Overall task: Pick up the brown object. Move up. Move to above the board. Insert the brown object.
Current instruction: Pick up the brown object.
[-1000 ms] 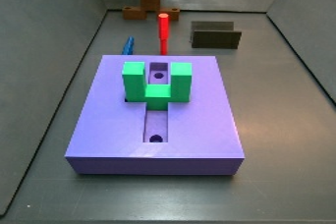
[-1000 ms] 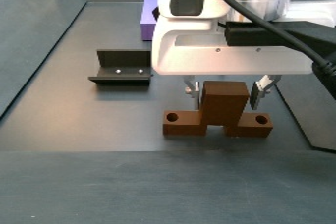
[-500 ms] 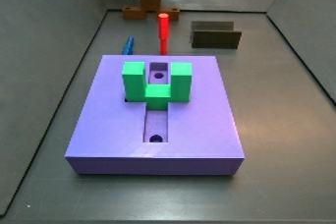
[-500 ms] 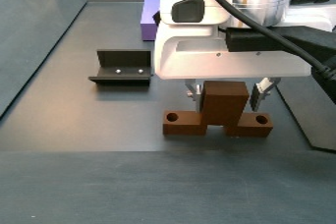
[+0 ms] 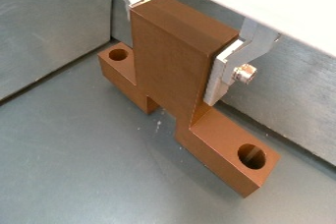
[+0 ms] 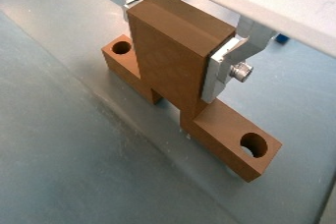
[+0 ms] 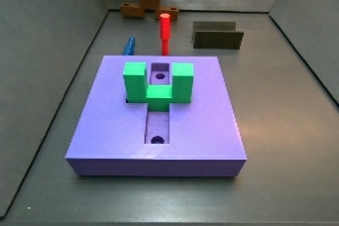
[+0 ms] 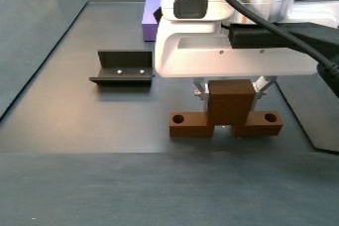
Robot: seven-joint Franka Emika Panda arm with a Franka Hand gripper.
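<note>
The gripper [image 8: 231, 88], clamped on the brown object [image 8: 229, 111], has shifted it slightly sideways on the floor; the lift has not begun, the board [image 7: 159, 116] far off.

My gripper [image 8: 233, 84] sits at the far end of the floor from the board [image 7: 159, 116], its fingers [image 6: 223, 69] on either side of the brown object [image 8: 228, 114], whose upright bar stands between them. The fixture [image 8: 123, 68] lies beside it, apart; the red peg [image 7: 165, 32] stands between board and gripper.
</note>
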